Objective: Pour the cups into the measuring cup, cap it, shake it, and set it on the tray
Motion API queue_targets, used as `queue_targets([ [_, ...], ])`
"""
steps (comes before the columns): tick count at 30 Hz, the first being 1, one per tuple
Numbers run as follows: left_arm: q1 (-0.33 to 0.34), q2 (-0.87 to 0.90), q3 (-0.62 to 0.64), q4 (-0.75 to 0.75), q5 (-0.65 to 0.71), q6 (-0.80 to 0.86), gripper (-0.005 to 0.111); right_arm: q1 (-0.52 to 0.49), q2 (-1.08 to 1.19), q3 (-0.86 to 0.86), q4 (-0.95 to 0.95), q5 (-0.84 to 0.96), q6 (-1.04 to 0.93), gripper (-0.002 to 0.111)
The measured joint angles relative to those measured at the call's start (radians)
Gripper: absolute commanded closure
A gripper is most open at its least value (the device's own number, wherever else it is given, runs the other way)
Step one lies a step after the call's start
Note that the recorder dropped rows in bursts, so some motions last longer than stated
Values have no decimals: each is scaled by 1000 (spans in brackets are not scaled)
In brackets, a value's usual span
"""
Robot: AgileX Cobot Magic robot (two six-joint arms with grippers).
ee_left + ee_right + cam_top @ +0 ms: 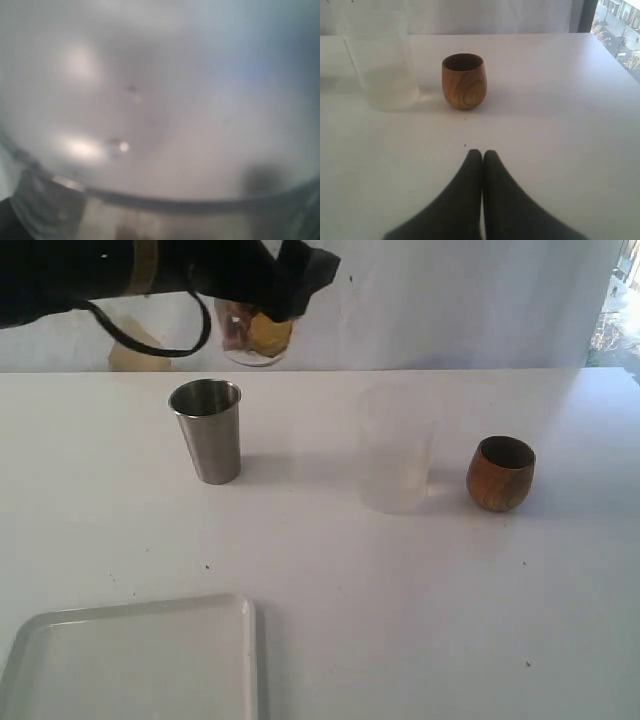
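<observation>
High at the back left, my left gripper (268, 310) is closed around the clear measuring cup (256, 340), which hangs in the air with yellow-brown contents. In the left wrist view the cup's clear wall (160, 125) fills the blurred picture, and my fingers cannot be made out. I cannot make out the cap. The steel tumbler (207, 430) stands upright on the table below that arm. The brown wooden cup (500, 473) (463, 81) stands at the right. My right gripper (482, 152) rests shut and empty, low over the table short of the wooden cup. The white tray (140, 615) lies at the front left.
A frosted translucent cup (397, 450) (382, 65) stands between the tumbler and the wooden cup. The white table's (400, 590) far edge meets a white curtain. A window edge shows at the far right.
</observation>
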Motion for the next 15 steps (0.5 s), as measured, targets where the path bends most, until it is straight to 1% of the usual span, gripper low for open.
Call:
queue_targets([
  [5, 0, -144, 164, 0, 98, 2, 107, 0, 0, 0, 0, 0, 0, 108],
  [10, 0, -323, 344, 0, 120, -38, 107, 0, 0, 0, 0, 0, 0, 108],
  [15, 0, -475, 520, 0, 152, -118, 107, 0, 0, 0, 0, 0, 0, 108],
])
